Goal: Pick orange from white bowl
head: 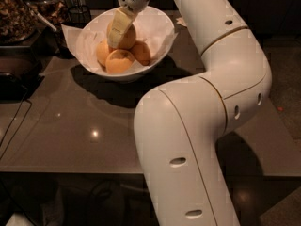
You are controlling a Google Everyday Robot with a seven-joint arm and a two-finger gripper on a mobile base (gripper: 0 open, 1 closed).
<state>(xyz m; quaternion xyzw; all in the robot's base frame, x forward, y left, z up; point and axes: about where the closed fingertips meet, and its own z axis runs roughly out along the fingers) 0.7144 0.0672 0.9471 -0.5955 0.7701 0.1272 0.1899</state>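
The white bowl (160, 51) stands at the back of the dark table, lined with white paper (75, 37). The orange (130, 36), the largest and palest fruit, lies on top of three smaller, deeper-orange fruits (119, 62). My gripper (121, 29) reaches down into the bowl from above. One pale finger (117, 26) lies flat against the orange's front left; the other finger is hidden behind the fruit. The gripper looks closed around the orange, which still sits low inside the bowl.
My big white arm (211, 102) fills the right half of the view and hides the table there. Containers of dark food (14, 13) and a black tray (14, 74) stand at the left. A cable (11, 126) crosses the glossy table (70, 126).
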